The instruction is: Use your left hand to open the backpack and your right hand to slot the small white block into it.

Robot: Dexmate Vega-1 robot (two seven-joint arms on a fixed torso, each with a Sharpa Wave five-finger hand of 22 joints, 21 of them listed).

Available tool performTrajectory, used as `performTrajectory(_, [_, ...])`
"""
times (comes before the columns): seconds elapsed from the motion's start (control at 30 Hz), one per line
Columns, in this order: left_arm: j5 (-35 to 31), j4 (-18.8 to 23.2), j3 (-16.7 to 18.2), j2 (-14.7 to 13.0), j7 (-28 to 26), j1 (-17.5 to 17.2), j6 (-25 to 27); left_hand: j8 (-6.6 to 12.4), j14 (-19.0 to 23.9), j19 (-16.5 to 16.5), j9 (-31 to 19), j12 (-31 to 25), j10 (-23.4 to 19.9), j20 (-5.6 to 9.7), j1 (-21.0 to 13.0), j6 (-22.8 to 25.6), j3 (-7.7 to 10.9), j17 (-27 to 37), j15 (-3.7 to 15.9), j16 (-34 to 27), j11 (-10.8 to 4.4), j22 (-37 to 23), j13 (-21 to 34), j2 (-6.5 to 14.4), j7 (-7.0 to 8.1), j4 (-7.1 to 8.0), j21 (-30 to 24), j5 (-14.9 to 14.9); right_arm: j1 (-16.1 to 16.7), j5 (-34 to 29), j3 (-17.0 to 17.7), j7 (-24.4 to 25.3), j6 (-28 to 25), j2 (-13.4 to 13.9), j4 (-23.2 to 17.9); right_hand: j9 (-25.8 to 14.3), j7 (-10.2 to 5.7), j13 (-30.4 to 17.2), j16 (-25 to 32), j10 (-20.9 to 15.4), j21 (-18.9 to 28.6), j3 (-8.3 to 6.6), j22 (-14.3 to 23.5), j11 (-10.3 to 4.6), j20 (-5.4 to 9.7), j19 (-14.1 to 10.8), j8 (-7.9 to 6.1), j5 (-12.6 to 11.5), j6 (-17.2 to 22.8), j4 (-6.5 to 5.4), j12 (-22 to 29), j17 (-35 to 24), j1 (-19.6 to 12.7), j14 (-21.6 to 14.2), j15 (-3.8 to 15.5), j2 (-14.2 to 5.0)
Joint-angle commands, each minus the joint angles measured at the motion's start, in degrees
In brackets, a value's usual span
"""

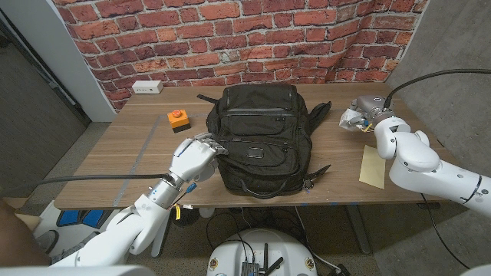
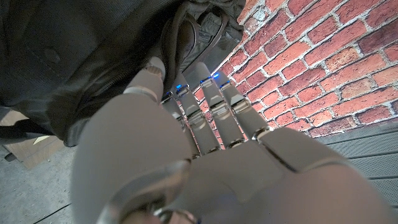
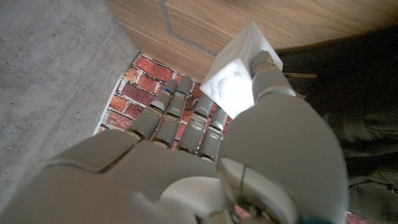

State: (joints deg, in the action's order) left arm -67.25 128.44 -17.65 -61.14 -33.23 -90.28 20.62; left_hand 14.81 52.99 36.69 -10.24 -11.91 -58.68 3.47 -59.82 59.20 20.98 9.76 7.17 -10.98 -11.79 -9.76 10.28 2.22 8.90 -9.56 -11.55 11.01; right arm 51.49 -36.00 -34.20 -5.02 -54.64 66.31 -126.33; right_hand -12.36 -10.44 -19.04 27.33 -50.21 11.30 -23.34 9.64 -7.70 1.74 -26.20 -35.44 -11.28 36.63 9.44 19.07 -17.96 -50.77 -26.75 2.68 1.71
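Black backpack [image 1: 257,138] lay at centre; the left hand [image 1: 193,159] at its eight o'clock touched its edge, the right hand [image 1: 367,115] at three o'clock pinched the white block [image 3: 236,78]

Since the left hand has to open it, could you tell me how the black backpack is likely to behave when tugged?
The backpack looks like soft fabric lying flat, so its panels will probably fold and lift rather than hold shape. It seems bulky and may stay put under a light pull. The left hand touches its side; a harder tug might drag it across the table.
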Motion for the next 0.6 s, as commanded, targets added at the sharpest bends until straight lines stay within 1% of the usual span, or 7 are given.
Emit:
performTrajectory(0.03, [2.4,-1.1,0.4,-0.2,-0.7,2.0,-1.6,-0.05,1.9,0.9,-0.3,0.0,-2.1,7.84,-0.2,2.0,0.64,0.2,6.6,0.0,0.11,-0.2,0.2,0.6,0.01,-0.07,-0.4,0.1,0.1,-1.9,-0.7,-0.3,-1.8,-0.4,-1.4,-0.1,-0.11,-0.3,0.1,-5.6,-0.1,-0.22,0.2,-4.77,-0.02,-0.5,-0.43,-0.5,0.7,-0.3,0.4,-0.2,-0.7,-0.8,8.94,-0.98])
performTrajectory(0.1, [2.8,-1.3,0.4,-0.3,-1.0,2.3,-2.1,0.01,2.6,1.2,-0.3,0.0,-2.9,7.83,-0.2,2.8,0.75,0.2,6.61,0.0,0.09,-0.2,0.2,0.7,0.02,-0.09,-0.4,0.1,0.1,-2.2,-0.9,-0.3,-2.1,-0.6,-1.6,-0.1,-0.1,-0.3,0.1,-5.6,-0.1,-0.22,0.2,-4.77,-0.03,-0.5,-0.44,-0.5,0.7,-0.3,0.4,-0.2,-0.7,-0.8,8.96,-1.01])
performTrajectory(0.13, [3.0,-1.4,0.4,-0.4,-1.1,2.5,-2.4,0.01,3.5,1.4,-0.3,0.0,-3.9,7.82,-0.1,3.4,0.93,0.2,6.61,0.0,0.03,-0.2,0.2,0.9,0.0,-0.07,-0.3,0.1,0.1,-2.4,-1.0,-0.3,-2.1,-0.6,-1.8,-0.1,-0.09,-0.3,0.1,-5.6,-0.1,-0.2,0.2,-4.77,-0.03,-0.5,-0.43,-0.5,0.7,-0.3,0.4,-0.2,-0.7,-0.8,8.93,-0.99])
performTrajectory(0.33, [3.7,-1.8,0.2,-0.4,-1.3,3.7,-3.3,-0.02,5.3,1.8,-0.3,0.0,-5.5,7.8,0.0,4.7,1.29,0.2,6.62,-0.1,0.07,-0.2,0.3,1.3,-0.46,-0.03,-0.3,0.0,0.5,-3.4,-1.2,-0.2,-2.8,-0.7,-2.7,-0.1,-0.11,-0.3,0.1,-5.6,-0.1,-0.16,0.2,-4.77,-0.05,-0.5,-0.42,-0.5,0.7,-0.28,0.3,-0.2,-0.7,-0.7,8.9,-0.98])
performTrajectory(0.5, [5.5,-1.8,0.2,0.3,-0.9,4.8,-4.2,0.05,6.6,2.3,-0.3,-0.1,-7.0,7.79,0.2,5.8,1.55,0.2,6.63,-0.1,0.1,-0.2,0.3,1.4,-0.57,-0.07,-0.3,0.0,1.2,-4.1,-1.0,0.1,-3.6,-0.5,-3.9,-0.1,-0.11,-0.3,0.1,-5.6,-0.1,-0.14,0.2,-4.79,-0.05,-0.5,-0.45,-0.5,0.8,-0.29,0.3,-0.2,-0.7,-0.8,8.87,-1.02])
performTrajectory(0.6, [7.6,-1.8,0.2,1.4,-0.7,5.5,-4.6,-0.02,7.4,2.5,-0.3,-0.1,-7.6,7.79,0.3,6.0,1.69,0.3,6.64,-0.1,0.08,-0.2,0.3,1.5,-0.78,-0.07,-0.3,0.0,1.7,-4.6,-0.8,0.3,-4.4,-0.6,-4.6,-0.1,-0.14,-0.3,0.1,-5.7,-0.1,-0.17,0.2,-4.79,-0.07,-0.5,-0.49,-0.5,0.9,-0.26,0.3,-0.3,-0.8,-0.8,8.94,-1.06])
